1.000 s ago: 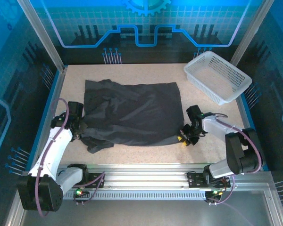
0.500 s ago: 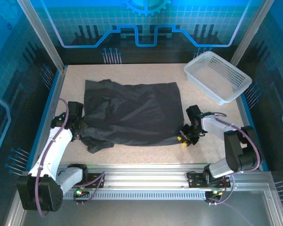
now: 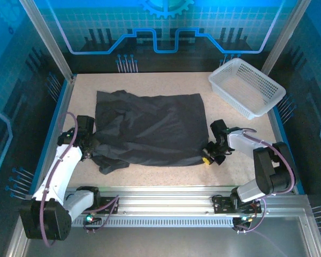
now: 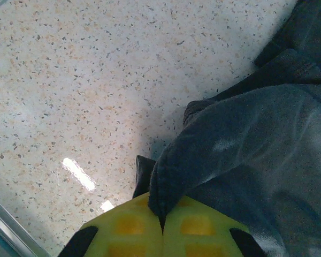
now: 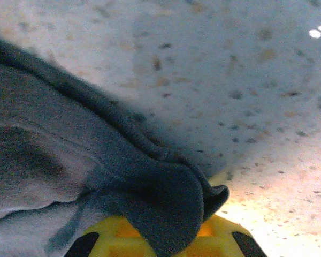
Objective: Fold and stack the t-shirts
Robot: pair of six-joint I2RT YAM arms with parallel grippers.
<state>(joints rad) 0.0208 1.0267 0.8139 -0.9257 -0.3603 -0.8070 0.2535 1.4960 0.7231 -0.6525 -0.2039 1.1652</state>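
One dark charcoal t-shirt (image 3: 150, 128) lies spread across the middle of the speckled table, rumpled along its near left side. My left gripper (image 3: 91, 151) is shut on the shirt's near left edge; in the left wrist view a fold of the t-shirt (image 4: 241, 139) is pinched between the yellow pads (image 4: 123, 230). My right gripper (image 3: 206, 156) is shut on the near right corner, low at the table; in the right wrist view the cloth corner (image 5: 166, 203) bulges over the yellow pads (image 5: 224, 241).
A white lattice basket (image 3: 247, 87) stands at the far right corner of the table (image 3: 166, 83). Aluminium frame rails and blue side walls close in the table. Bare tabletop lies behind the shirt and along the near edge.
The right gripper has closed on the shirt's near right corner. The left arm and the shirt's shape look unchanged.
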